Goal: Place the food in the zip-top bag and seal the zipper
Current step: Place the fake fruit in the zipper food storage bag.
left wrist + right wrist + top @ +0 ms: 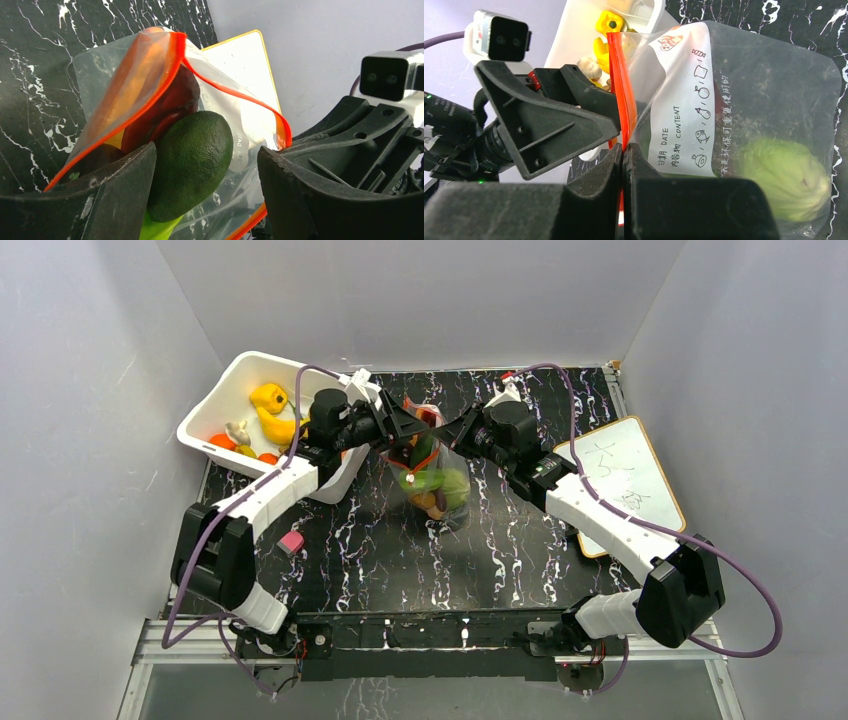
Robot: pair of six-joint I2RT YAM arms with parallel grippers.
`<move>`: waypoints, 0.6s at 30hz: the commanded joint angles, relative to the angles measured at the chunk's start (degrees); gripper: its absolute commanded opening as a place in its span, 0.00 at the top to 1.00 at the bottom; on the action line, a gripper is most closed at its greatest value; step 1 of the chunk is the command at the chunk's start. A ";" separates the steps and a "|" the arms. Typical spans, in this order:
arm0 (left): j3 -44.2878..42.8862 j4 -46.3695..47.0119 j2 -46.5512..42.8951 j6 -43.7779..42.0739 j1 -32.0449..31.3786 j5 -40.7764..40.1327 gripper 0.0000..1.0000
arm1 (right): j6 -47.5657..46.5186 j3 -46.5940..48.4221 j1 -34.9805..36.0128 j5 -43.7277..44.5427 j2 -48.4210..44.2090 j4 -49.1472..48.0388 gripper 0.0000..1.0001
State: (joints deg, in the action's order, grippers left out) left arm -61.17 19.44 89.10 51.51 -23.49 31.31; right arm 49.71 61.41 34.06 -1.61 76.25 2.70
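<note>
The clear zip-top bag hangs upright at mid-table between both grippers. My right gripper is shut on the red-orange zipper at one end of the mouth; it also shows in the top view. My left gripper is open at the bag's open mouth. A dark green avocado sits between its jaws against the left finger, with a gap to the other finger. A dark red eggplant lies behind it in the bag. A pale-green cabbage rests at the bag's bottom.
A white bin at the back left holds a yellow toy and orange pieces. A whiteboard lies at the right. A small pink object sits on the black marbled table near the left arm.
</note>
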 commanded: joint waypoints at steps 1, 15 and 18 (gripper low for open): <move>-4.03 -5.65 -6.33 -6.91 -0.33 0.68 0.28 | 1.40 2.17 -0.14 0.27 -0.67 -7.04 1.00; -5.63 -20.19 -17.20 -21.41 -0.33 3.63 0.31 | 5.29 3.09 -0.16 5.88 -1.76 -8.68 1.00; -2.78 -19.92 -19.97 -23.76 -0.33 5.23 0.36 | 7.79 2.32 -0.19 7.27 -2.00 -9.68 1.00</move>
State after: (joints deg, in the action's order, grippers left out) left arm -66.26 1.10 73.49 32.47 -23.49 33.32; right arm 53.78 61.39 34.06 2.33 76.25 1.80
